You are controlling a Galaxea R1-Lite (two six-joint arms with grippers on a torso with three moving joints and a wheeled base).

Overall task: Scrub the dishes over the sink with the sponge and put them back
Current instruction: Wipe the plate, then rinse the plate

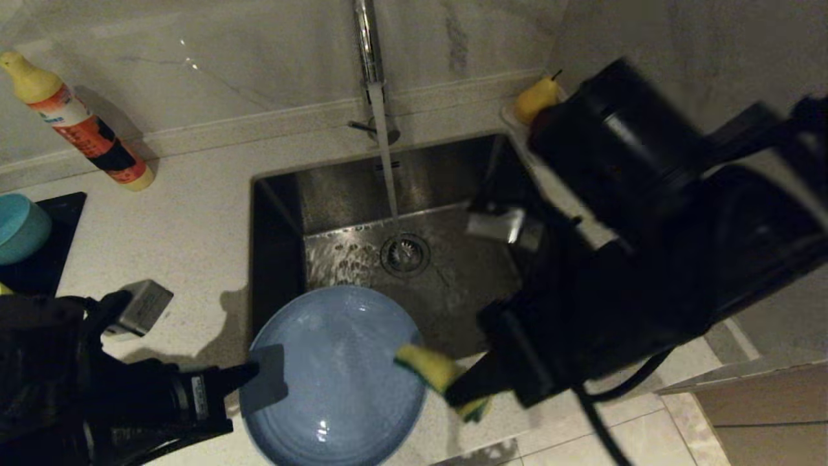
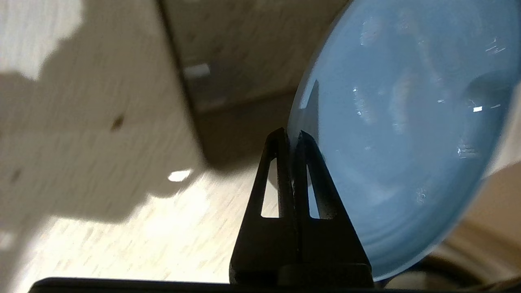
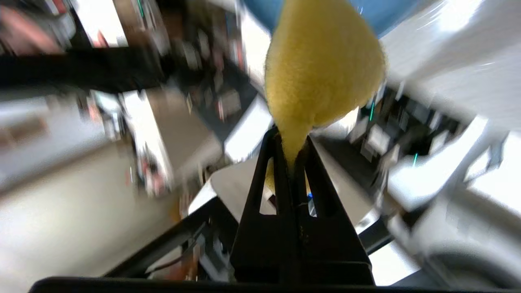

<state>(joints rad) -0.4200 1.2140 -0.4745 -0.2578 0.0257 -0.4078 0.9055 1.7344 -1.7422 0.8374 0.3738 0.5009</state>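
Note:
My left gripper is shut on the left rim of the wet light-blue plate, which hangs over the near edge of the sink. In the left wrist view the fingers pinch the plate at its edge. The yellow and green sponge touches the plate's right rim, with my right gripper shut on it. The right wrist view shows the sponge bulging out past the closed right gripper. A teal-blue bowl sits at the far left.
Water runs from the chrome tap onto the basin floor by the drain strainer. A detergent bottle stands on the counter at back left. A yellow pear rests behind the sink on the right. The bowl sits on a black mat.

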